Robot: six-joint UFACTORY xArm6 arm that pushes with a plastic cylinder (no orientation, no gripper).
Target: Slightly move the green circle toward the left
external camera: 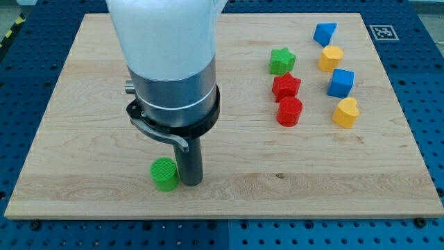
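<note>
The green circle (165, 173) lies on the wooden board (90, 139) near the view's bottom, left of centre. My tip (191, 182) stands on the board right beside it, touching or almost touching its right side. The rod comes down from the large arm body that covers the upper left of the view.
A green star (282, 61), a red star (286, 87) and a red cylinder (289, 111) stand in a column right of centre. Further right are a blue triangular block (324, 32), a yellow block (331, 58), a blue cube (340, 82) and a yellow heart-like block (345, 112).
</note>
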